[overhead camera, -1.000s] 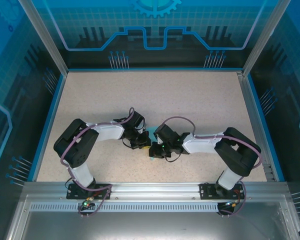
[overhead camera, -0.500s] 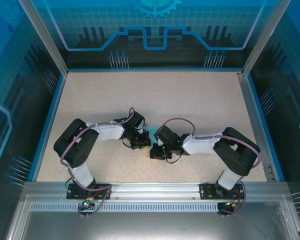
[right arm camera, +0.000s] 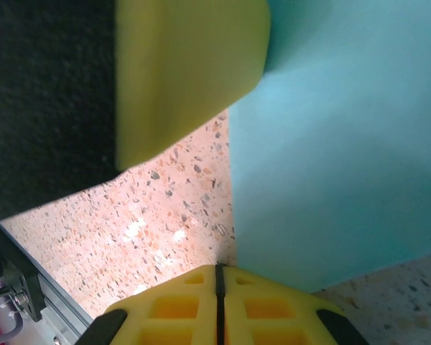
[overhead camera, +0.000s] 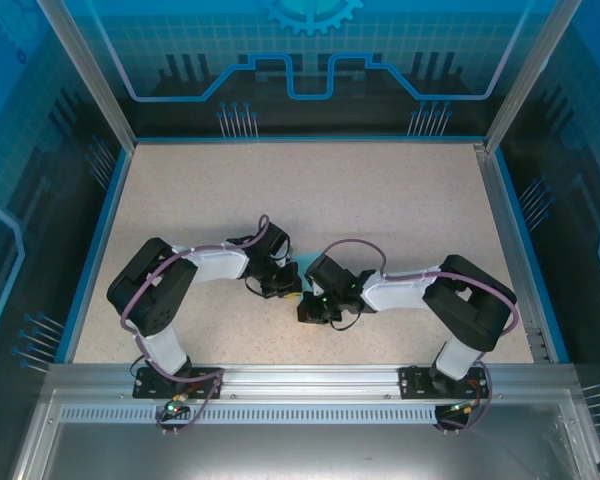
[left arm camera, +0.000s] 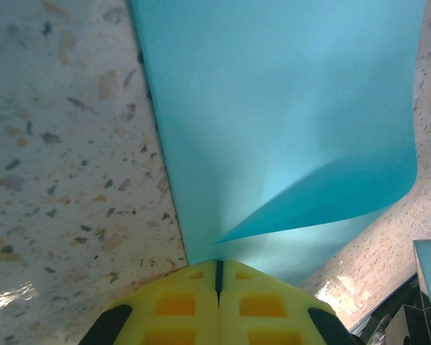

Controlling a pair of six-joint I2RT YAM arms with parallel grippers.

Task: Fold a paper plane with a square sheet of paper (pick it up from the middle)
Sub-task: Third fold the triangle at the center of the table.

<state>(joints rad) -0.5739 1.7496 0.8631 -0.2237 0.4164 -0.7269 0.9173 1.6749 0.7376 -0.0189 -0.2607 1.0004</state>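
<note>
The left gripper (overhead camera: pixel 286 287) and the right gripper (overhead camera: pixel 310 308) are brought tip to tip on the speckled tabletop (overhead camera: pixel 400 200), about midway between its left and right edges and nearer the near edge than the far one. Both arms are bent inward from their bases, so that the two wrists are set almost against each other.

The square sheet of paper (left arm camera: pixel 273 108) is found between and beneath the two grippers, lying on the tabletop. In the left wrist view it is spread away from the fingertips, its left edge lying straight on the surface. A flap along its right side is lifted and curled, with a soft crease running from the fingertips out toward the right.

The yellow fingers (left arm camera: pixel 179 305) of the left gripper are pressed together, with only a thin dark seam between them, right at the near edge of the paper. Whether the paper is nipped in that seam cannot be told.

In the right wrist view the right gripper's fingers (right arm camera: pixel 266 309) are likewise pressed together, touching the sheet's lower left edge. One yellow finger of the left gripper is seen at the upper left, overlapping the sheet's top corner.
</note>
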